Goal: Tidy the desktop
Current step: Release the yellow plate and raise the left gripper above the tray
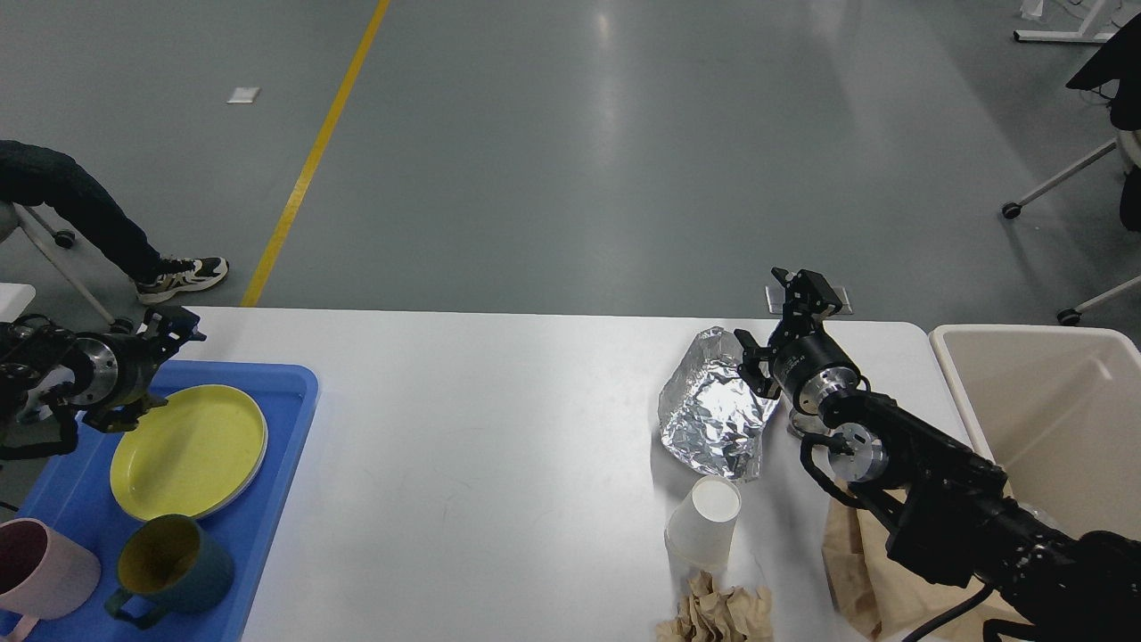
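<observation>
The white desktop (499, 428) carries a crumpled sheet of silver foil (713, 415), a white paper cup (704, 522) standing on end, a wad of brown paper (718, 615) at the front edge and a brown paper bag (851, 571) under my right arm. My right gripper (775, 325) stands open at the foil's upper right edge, its lower finger above the foil and nothing held. My left gripper (165, 366) is open and empty over the far left corner of the blue tray (276, 499), just beyond the yellow plate (187, 450).
The tray also holds a dark teal mug (169, 566) and a pink mug (40, 571). A beige bin (1052, 419) stands off the table's right end. A seated person's leg (89, 223) and chair wheels are on the floor at far left.
</observation>
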You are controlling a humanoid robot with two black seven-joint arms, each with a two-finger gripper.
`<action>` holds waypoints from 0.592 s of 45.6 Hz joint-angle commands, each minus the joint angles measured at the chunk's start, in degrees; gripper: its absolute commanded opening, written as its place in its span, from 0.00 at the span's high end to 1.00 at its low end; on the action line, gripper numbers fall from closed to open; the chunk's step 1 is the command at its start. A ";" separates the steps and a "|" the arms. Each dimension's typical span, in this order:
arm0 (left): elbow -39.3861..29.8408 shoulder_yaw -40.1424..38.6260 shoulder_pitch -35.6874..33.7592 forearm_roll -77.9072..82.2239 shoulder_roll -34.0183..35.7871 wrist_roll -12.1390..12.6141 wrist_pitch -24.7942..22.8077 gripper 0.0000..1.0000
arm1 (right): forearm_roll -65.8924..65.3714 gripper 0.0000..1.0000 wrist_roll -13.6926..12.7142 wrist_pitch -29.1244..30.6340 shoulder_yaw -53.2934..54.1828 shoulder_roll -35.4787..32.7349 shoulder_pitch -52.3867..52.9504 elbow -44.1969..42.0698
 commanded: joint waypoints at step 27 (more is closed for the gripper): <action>-0.69 -71.95 5.82 -2.71 -5.53 -5.10 0.42 0.03 | 0.00 0.00 0.01 0.00 0.00 0.00 -0.01 0.00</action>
